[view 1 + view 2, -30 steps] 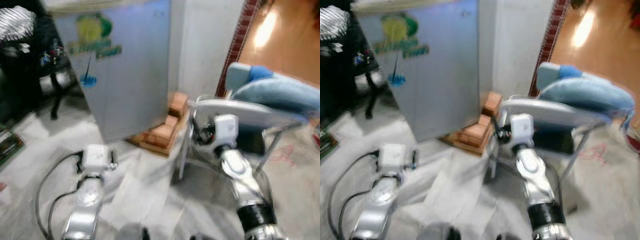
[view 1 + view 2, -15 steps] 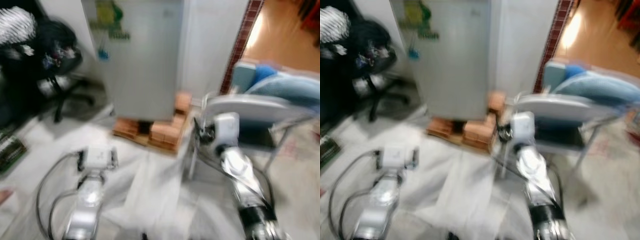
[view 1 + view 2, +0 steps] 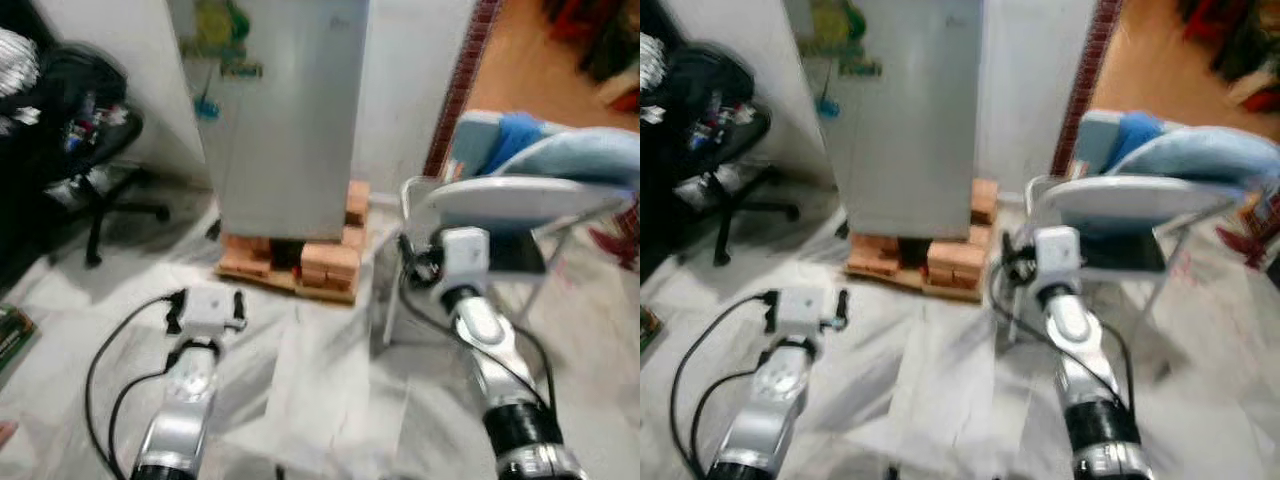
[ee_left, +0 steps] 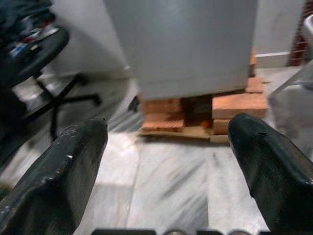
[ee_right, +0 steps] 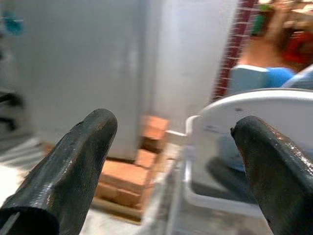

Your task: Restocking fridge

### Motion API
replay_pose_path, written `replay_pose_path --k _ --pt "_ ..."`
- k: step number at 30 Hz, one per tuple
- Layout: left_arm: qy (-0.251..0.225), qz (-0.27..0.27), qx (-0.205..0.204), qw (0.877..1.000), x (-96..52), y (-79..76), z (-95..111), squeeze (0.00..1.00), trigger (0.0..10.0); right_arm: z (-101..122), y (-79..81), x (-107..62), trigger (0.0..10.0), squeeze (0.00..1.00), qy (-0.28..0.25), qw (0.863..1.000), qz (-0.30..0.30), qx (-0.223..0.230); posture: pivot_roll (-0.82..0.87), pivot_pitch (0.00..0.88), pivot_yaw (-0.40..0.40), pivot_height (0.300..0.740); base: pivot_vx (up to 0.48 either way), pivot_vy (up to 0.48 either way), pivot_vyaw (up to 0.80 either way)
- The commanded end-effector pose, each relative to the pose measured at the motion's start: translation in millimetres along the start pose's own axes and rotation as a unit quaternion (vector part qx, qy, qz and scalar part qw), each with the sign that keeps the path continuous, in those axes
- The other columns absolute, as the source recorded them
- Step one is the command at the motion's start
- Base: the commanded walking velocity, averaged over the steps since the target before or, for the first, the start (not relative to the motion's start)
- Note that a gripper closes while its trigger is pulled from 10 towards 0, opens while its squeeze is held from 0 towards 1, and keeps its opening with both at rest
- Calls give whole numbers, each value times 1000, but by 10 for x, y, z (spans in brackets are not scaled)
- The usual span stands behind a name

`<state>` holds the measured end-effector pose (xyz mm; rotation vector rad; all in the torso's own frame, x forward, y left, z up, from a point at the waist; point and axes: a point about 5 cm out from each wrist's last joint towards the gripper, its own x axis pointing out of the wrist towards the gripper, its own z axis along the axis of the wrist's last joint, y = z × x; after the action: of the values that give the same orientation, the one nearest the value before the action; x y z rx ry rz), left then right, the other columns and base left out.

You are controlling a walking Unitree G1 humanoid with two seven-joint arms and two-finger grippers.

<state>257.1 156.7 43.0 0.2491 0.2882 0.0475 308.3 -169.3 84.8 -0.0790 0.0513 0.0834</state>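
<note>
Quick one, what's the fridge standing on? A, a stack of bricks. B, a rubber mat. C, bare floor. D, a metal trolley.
A: the fridge rests on orange bricks that lift it off the floor; the left wrist view also shows bricks under its base.

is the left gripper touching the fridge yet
Apart. In the left wrist view the open left gripper has bare marble floor between its fingertips and the fridge, which stands on bricks farther ahead.
</note>
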Motion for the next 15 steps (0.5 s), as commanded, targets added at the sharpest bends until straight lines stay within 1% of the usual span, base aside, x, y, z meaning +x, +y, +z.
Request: replay_pose_path --k 1,7,12,15 --pt "0 18 13 1000 5 130 -7 0 10000 70 127 52 10000 0 -12 1000 18 8 152 32 3 740 0 480 -800" --pt "-8 21 14 1000 17 151 26 0 10000 110 110 52 10000 0 -18 1000 16 5 134 46 -4 740 0 480 -800" --pt "-12 16 11 1000 17 120 24 0 10000 89 126 17 10000 0 -18 1000 16 3 128 53 -1 740 0 480 -800" --pt "-23 12 0 1000 8 129 48 0 10000 98 128 -1 10000 0 -21 1000 15 1 124 65 3 740 0 459 -800"
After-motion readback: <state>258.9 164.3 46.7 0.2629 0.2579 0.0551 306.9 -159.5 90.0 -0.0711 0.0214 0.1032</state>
